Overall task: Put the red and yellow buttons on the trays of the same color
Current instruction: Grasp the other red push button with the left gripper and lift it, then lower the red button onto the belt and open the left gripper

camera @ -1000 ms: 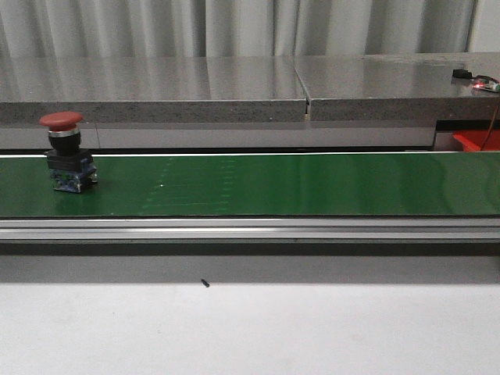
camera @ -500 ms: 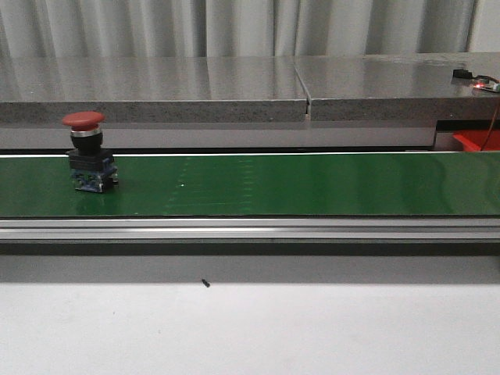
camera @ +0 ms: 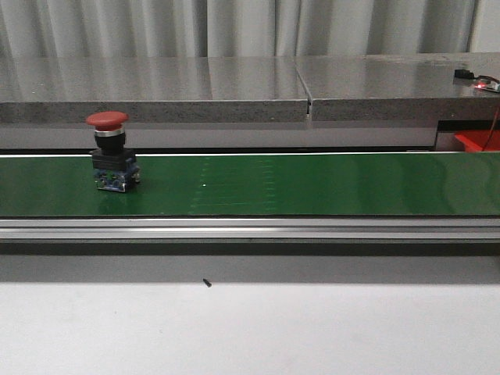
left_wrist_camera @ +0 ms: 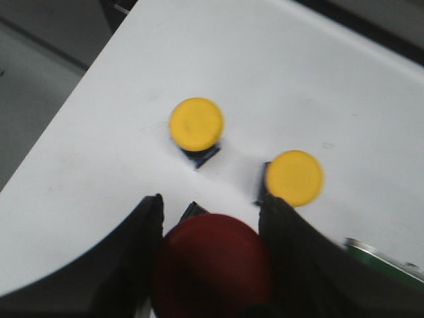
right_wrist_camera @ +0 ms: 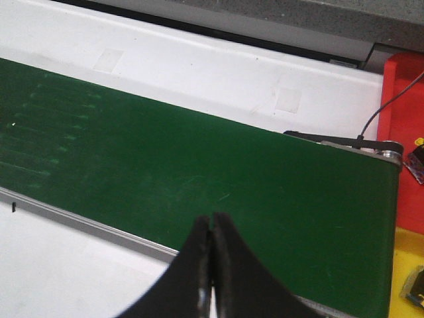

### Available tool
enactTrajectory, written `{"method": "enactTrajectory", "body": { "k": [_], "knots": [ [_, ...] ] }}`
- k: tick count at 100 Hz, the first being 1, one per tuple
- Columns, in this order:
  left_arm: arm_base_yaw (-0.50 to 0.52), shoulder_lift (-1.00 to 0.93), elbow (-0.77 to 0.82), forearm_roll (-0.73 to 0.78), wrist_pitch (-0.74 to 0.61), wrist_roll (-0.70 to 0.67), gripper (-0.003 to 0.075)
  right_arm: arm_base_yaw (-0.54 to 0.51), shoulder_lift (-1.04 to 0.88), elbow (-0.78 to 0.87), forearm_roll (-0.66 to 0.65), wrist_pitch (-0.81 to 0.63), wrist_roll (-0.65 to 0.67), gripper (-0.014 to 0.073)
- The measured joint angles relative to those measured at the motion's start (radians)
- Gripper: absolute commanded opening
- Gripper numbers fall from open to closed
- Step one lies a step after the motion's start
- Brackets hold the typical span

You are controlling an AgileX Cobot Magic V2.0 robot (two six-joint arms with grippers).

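A red button with a black and blue base stands upright on the green conveyor belt, toward its left end. In the left wrist view my left gripper is shut on another red button, its fingers pressed against both sides of the cap. Just beyond it two yellow buttons stand on the white table. My right gripper is shut and empty, over the belt's near rail. A red tray and a yellow tray lie past the belt's end.
A grey stone ledge runs behind the belt, with a small lit device and cable at its right end. A white table surface lies in front of the belt. A blue button base lies in the red tray.
The red button on the belt has travelled to the right along it. Nothing else in the front view has moved.
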Motion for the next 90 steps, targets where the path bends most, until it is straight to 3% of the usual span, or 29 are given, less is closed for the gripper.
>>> {"method": "enactTrajectory", "body": {
  "k": [42, 90],
  "knots": [
    [-0.245, -0.154, 0.068, -0.016, 0.1, 0.0, 0.0084, 0.0, 0.0, 0.0, 0.0, 0.0, 0.0, -0.0068],
    [-0.271, -0.154, 0.269, -0.003, 0.041, 0.0, 0.0084, 0.0, 0.0, 0.0, 0.0, 0.0, 0.0, -0.0068]
  ]
}}
